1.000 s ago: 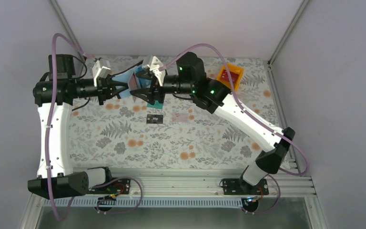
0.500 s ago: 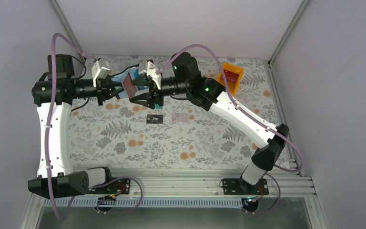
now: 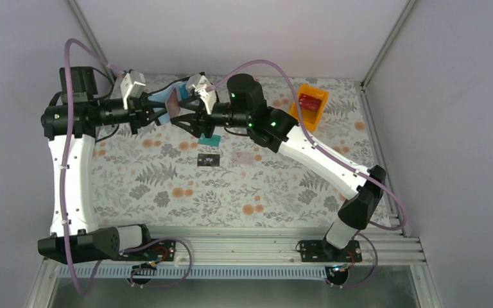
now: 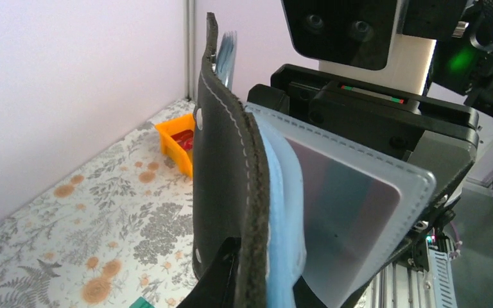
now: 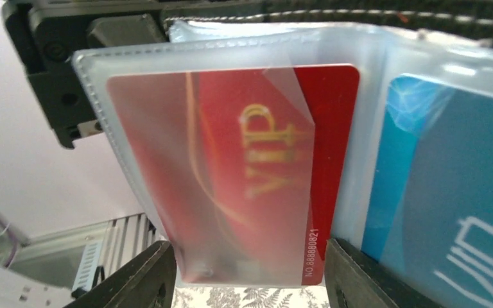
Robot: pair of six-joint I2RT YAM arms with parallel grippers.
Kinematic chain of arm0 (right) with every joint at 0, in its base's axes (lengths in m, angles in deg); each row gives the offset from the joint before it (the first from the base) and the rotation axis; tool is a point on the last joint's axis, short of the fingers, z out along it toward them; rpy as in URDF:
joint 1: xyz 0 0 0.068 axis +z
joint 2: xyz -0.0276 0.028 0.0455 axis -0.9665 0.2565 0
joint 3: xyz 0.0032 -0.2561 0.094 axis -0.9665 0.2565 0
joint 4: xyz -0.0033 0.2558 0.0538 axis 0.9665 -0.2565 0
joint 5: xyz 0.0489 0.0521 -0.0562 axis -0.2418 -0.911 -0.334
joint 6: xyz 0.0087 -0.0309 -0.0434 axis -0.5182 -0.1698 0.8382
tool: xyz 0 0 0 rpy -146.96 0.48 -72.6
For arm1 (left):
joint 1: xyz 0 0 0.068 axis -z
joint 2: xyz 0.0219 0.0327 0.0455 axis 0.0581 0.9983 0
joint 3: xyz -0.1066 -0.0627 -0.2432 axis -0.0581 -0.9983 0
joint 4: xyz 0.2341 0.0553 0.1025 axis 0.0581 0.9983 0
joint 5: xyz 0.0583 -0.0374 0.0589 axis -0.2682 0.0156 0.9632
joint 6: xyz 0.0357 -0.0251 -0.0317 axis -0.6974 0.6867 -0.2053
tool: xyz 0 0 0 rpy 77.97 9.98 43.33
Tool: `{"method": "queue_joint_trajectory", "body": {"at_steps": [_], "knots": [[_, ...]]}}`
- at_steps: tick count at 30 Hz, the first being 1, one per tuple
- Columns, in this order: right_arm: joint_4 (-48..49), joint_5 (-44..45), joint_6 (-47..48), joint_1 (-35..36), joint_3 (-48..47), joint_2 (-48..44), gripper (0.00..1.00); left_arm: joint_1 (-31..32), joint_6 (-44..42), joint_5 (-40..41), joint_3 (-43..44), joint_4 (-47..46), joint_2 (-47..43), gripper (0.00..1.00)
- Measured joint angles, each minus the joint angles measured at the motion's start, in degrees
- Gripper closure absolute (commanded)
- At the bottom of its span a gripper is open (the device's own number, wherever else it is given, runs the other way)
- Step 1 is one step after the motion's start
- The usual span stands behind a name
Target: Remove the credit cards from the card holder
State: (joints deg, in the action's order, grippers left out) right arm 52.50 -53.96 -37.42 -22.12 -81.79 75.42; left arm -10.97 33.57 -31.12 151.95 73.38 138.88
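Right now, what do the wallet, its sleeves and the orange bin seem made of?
The wallet looks like black leather or imitation, matte, with pale stitching along its edge. Its sleeves seem soft clear plastic, slightly frosted, with welded seams. The bin looks like moulded orange plastic.

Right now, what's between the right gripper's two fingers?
The red VIP card inside a clear sleeve of the card holder, shown in the right wrist view.

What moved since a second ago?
The right gripper slid left, up to the card holder that the left gripper keeps clamped, its jaws either side of the red card in its sleeve. That uncovered the teal card on the table. The black card, pink card and orange bin stayed put.
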Motion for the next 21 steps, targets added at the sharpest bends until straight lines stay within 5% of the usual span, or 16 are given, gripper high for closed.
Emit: {"method": "queue_joint_trajectory", "body": {"at_steps": [7,10,15,21], "knots": [[3.5,4.3,-4.4,0.2,-0.6,1.6,0.46,0.0,1.9,-4.3,0.1,-1.8,2.3,0.83],[3.3,3.8,-4.7,0.2,-2.0,3.0,0.58,-0.3,1.1,-6.4,0.1,-1.8,2.9,0.8],[3.0,1.0,-4.5,0.2,-2.2,4.0,0.72,-0.3,0.2,-10.2,-0.2,-1.5,2.2,0.97],[2.5,-3.0,-2.5,-0.1,-1.3,3.7,0.75,-0.3,1.6,-9.8,-2.6,-3.4,0.9,0.98]]}}
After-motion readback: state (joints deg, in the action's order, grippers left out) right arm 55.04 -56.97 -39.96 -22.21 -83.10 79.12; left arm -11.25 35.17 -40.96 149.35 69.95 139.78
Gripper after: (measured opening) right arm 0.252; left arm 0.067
